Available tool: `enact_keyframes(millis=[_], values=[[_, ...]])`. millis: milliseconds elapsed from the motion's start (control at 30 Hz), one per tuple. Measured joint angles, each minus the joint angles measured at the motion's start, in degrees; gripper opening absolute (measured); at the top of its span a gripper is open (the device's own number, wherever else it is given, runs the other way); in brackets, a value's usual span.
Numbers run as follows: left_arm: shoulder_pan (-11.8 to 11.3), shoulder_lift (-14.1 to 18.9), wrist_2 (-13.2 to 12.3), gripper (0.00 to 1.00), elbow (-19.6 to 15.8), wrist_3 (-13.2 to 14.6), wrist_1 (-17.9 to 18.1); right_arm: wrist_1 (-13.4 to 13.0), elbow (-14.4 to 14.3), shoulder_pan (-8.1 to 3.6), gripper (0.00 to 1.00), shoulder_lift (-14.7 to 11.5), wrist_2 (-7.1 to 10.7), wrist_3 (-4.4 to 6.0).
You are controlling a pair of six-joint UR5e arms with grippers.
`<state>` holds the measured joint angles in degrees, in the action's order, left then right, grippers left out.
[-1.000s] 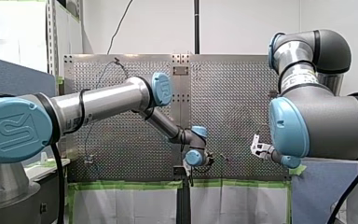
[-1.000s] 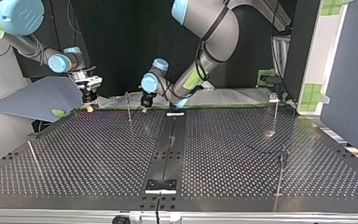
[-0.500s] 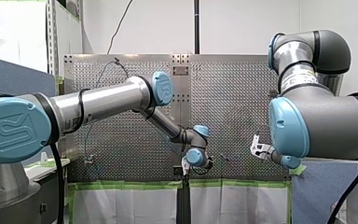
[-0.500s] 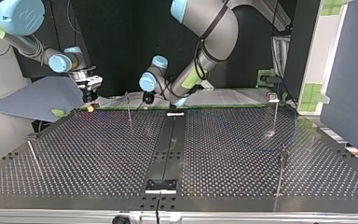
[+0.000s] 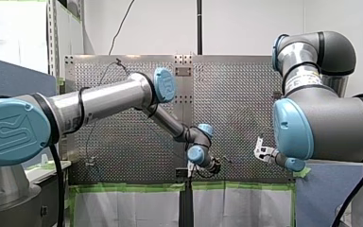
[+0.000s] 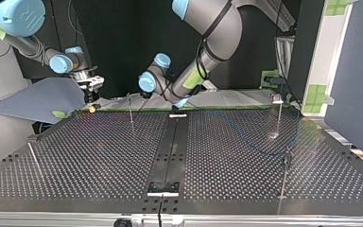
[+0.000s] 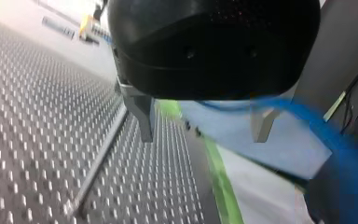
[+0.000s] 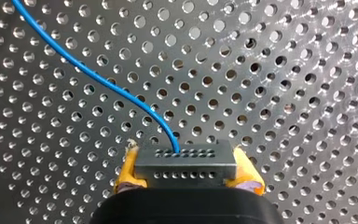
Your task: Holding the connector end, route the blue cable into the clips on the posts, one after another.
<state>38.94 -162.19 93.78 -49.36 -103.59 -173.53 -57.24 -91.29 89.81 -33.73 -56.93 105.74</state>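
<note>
Routing the cable into the next clip calls for a firm anchor and a loose guide. My right gripper point(image 8: 186, 169), at the top view's 10 o'clock, pinches the connector point(image 8: 185, 163) between its yellow pads point(image 8: 127, 170). The blue cable point(image 8: 98, 77) leaves the connector's far face and curves away over the perforated panel point(image 6: 99, 156). Hold that pinch firm so the connector cannot twist. My left gripper point(image 7: 203, 123), near the top view's 11 o'clock, has its metal fingers point(image 7: 142, 116) spread. A blurred run of cable crosses between them close to the gripper body; contact cannot be told. The nearest post point(image 6: 130, 108) stands just beside this gripper, at its 7 o'clock in the top view. Guide the cable without slack toward that post's clip, and avoid any sideways pull that might bend the thin post.
</note>
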Motion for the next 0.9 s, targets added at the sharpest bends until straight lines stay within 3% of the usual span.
enact_keyframes(millis=[333, 900], values=[[1.30, 4.08, -0.25, 1.00, -5.43, 0.41, 1.30, 0.24, 0.00, 0.14, 0.00, 0.23, -0.03, -0.08], [2.90, 4.23, 1.44, 1.00, -5.99, -0.51, 6.75, 0.24, 0.00, 0.09, 0.00, 0.52, -0.03, -0.08]])
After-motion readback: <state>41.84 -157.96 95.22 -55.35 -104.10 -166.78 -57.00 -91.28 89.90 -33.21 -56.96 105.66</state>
